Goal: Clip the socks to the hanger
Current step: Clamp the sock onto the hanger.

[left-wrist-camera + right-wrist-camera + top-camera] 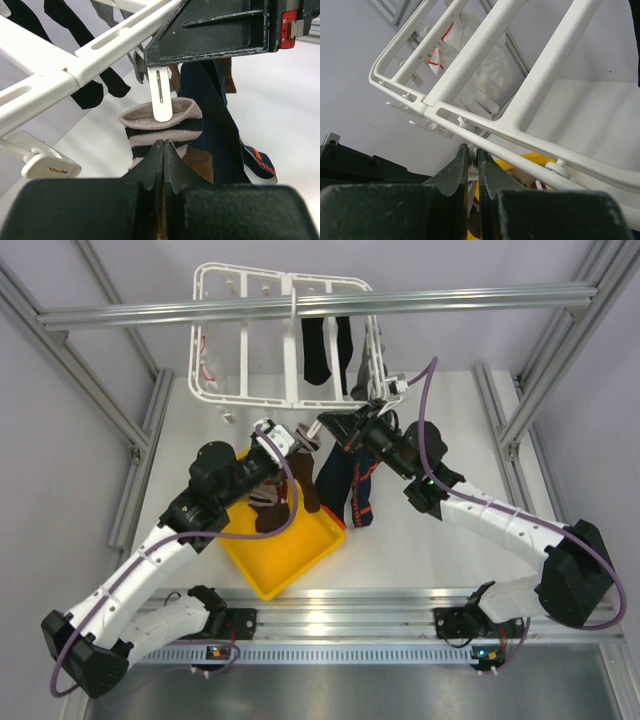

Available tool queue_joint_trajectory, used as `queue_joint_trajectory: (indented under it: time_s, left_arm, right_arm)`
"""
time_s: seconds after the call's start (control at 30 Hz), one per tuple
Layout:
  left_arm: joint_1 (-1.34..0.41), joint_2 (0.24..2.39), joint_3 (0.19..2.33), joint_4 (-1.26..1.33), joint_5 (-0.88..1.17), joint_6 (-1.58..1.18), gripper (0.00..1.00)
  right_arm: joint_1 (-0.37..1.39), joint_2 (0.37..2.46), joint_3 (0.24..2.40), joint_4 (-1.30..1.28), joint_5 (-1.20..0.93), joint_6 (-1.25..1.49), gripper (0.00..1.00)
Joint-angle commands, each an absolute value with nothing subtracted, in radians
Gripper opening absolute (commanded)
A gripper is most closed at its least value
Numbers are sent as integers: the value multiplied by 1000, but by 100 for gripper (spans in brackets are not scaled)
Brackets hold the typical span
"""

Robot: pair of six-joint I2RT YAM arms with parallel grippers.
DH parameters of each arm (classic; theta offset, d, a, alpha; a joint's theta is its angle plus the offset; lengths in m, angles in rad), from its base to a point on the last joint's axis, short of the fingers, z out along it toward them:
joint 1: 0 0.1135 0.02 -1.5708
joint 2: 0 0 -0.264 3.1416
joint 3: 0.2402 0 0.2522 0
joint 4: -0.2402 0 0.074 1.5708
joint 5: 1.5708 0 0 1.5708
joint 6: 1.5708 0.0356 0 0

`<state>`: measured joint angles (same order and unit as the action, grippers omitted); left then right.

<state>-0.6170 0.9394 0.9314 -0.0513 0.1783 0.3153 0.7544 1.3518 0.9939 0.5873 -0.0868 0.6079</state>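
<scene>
Centrally, the striped sock (165, 134) is being pinched by the left gripper (164, 150), whose fingers are pressed together. Its cuff is being held against a white clip (162, 100) of the hanger (243, 350). That clip is being squeezed by the clamped right gripper (472, 155) and partly hidden by its body. Behind, the table (290, 125) is being screened by a navy sock (210, 110).

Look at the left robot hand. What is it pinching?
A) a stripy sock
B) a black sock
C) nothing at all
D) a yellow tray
A: in the left wrist view the left gripper is shut on the stripy sock, whose open cuff sits up at a white clip.
</scene>
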Motion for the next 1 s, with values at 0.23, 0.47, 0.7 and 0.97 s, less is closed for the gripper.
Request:
queue_joint_trajectory:
  time_s: [0.23,0.47,0.7,0.97]
  left_arm:
    - [-624,893,956,32,172,336,0]
    - [-626,900,950,60,173,331,0]
    - [-632,913,945,90,170,328,0]
    - [-637,919,943,101,166,327,0]
  right_arm:
    - [762,1365,1034,511,-123,598,0]
    - [761,1364,1037,515,-149,623,0]
    - [759,1368,1040,531,-173,653,0]
    - [761,1378,1055,497,-170,653,17]
